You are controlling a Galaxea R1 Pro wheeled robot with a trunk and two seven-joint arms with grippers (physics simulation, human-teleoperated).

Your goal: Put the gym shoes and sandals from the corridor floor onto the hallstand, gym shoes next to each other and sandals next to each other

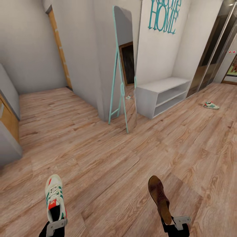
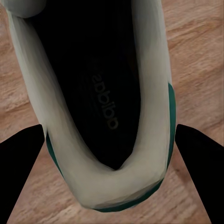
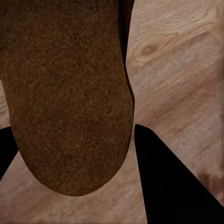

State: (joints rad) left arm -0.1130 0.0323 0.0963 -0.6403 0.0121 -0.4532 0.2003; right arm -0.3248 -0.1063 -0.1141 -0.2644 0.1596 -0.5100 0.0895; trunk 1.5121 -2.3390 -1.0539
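Note:
My left gripper (image 1: 56, 224) is shut on the heel of a white gym shoe (image 1: 54, 197) with green stripes, held at the lower left of the head view; the left wrist view looks into its dark insole (image 2: 105, 93). My right gripper (image 1: 173, 224) is shut on a dark-brown sandal (image 1: 159, 197), whose sole (image 3: 70, 93) is close up in the right wrist view. A second gym shoe (image 1: 211, 105) lies on the corridor floor (image 1: 108, 164) at the far right. The light-grey hallstand (image 1: 162, 86) stands ahead against the wall, its bench top bare.
A teal-framed standing mirror (image 1: 122, 65) leans at the wall corner just left of the hallstand. A glossy sliding wardrobe (image 1: 214, 49) lines the right side. A grey wall with a wooden door (image 1: 8, 125) juts in at the left edge.

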